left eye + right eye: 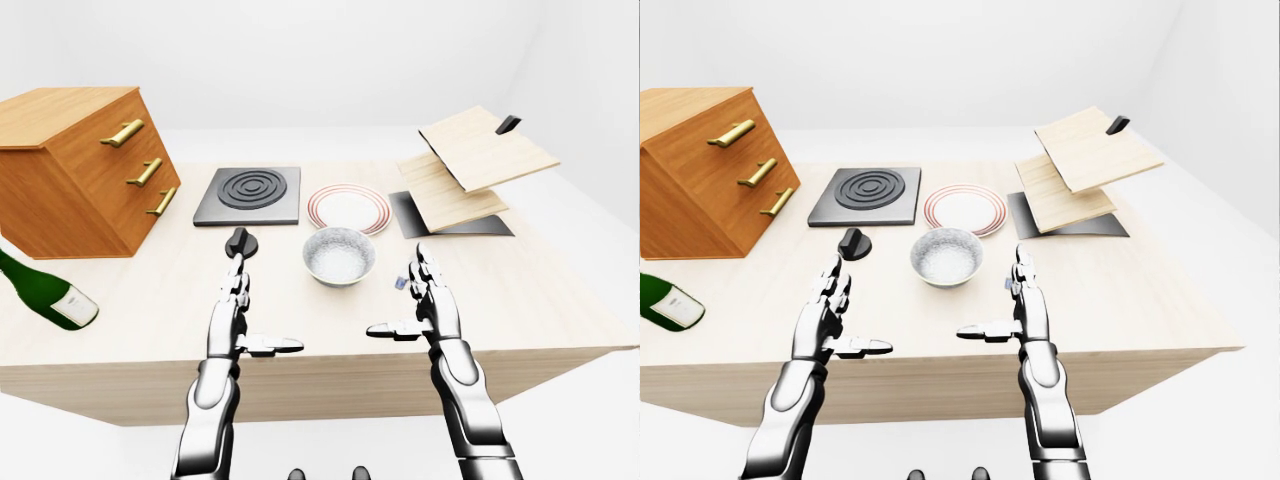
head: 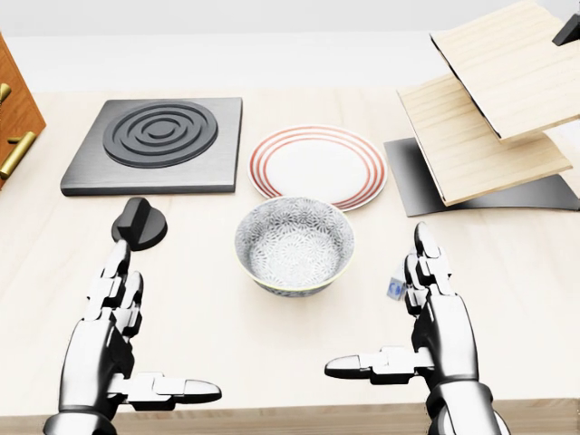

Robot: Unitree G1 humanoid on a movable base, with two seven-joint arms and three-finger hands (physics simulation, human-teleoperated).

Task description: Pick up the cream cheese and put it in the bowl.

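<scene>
The patterned white bowl (image 2: 294, 245) stands on the table (image 2: 227, 317) in the middle of the head view, just below a red-rimmed plate (image 2: 317, 166). The cream cheese (image 2: 394, 288) is a small blue-and-white pack lying right of the bowl; my right hand hides most of it. My right hand (image 2: 381, 304) is open, fingers pointing up the view and thumb out to the left, right beside the pack. My left hand (image 2: 163, 331) is open and empty at the lower left, below a black knob (image 2: 138, 223).
A dark burner plate (image 2: 154, 143) lies at the upper left. A wooden drawer cabinet (image 1: 80, 170) and a standing green bottle (image 1: 45, 290) are at the far left. Tilted wooden boards on a dark base (image 2: 489, 118) stand at the upper right. The table edge runs under my wrists.
</scene>
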